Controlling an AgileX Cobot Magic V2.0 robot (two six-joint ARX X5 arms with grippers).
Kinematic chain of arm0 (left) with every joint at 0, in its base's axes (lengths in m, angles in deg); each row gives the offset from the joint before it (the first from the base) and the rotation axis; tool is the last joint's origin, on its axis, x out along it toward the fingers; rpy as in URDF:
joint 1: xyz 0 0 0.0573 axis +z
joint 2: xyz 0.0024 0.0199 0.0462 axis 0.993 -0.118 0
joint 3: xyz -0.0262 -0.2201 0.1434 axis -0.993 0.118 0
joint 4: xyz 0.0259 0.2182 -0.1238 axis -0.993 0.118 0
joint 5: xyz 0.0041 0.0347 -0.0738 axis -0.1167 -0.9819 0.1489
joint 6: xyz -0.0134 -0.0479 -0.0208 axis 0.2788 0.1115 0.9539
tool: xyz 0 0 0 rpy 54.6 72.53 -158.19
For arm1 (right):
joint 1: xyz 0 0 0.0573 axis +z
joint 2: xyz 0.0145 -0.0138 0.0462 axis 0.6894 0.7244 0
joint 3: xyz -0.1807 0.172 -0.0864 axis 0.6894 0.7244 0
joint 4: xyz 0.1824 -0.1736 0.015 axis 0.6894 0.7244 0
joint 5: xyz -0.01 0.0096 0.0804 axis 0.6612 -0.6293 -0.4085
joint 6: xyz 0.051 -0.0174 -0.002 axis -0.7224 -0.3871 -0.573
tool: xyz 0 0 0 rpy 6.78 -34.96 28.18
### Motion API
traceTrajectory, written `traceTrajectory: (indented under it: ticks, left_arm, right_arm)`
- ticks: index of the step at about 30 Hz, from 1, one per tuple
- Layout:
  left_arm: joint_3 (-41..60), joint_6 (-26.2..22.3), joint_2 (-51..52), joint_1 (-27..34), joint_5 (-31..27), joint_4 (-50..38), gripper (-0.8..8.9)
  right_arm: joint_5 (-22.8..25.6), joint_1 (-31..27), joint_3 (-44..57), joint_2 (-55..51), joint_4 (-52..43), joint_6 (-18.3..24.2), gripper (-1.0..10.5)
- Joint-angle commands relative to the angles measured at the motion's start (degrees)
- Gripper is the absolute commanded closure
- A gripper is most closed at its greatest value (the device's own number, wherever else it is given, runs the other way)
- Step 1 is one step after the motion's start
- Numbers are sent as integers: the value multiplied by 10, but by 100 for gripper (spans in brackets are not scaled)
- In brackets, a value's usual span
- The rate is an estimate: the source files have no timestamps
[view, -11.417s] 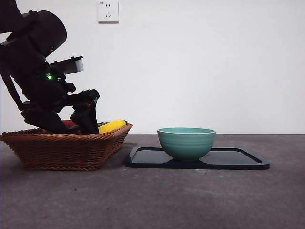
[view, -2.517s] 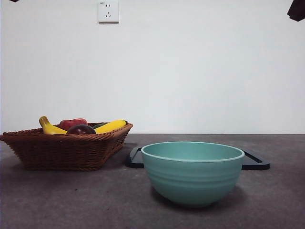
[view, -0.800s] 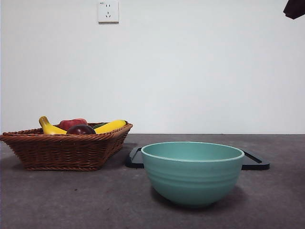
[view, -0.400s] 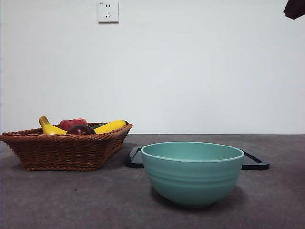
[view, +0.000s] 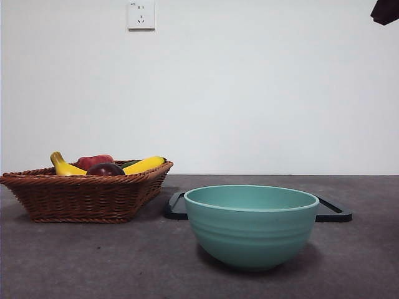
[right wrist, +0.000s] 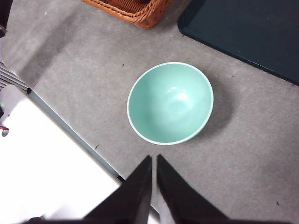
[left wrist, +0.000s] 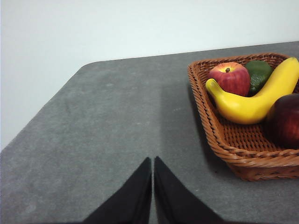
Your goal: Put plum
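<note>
The plum (view: 106, 169) (left wrist: 286, 119), dark maroon and glossy, lies in the wicker basket (view: 81, 196) (left wrist: 219, 140) at the left, near its front rim. My left gripper (left wrist: 153, 161) is shut, holds nothing and hangs over bare table beside the basket. High above the table, my right gripper (right wrist: 153, 158) is shut and empty, looking down on the teal bowl (right wrist: 170, 102) (view: 251, 224), which is empty and stands on the table in front of the tray. In the front view only a black tip (view: 385, 11) of an arm shows at the top right corner.
In the basket also lie a red apple (left wrist: 230, 78) (view: 95, 161), a yellow banana (left wrist: 254, 98) (view: 144, 164) and a green fruit (left wrist: 258, 72). A dark tray (view: 333, 212) (right wrist: 247, 32) lies behind the bowl. The table's front edge (right wrist: 70, 135) runs close to the bowl.
Nothing has moved over the last second. Much earlier, an arm was at the basket and the bowl stood on the tray; now the bowl stands in front of the tray.
</note>
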Motion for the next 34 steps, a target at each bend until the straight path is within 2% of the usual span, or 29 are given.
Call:
traceTrajectory:
  ticks: [1,34]
  left_arm:
    - [12,3,1,2,-2,9,807]
    - [12,6,1,2,-2,22,807]
  right_arm:
    - [-1,5,-10,3,-6,-3,941]
    - [-1,5,-10,3,-5,0,941]
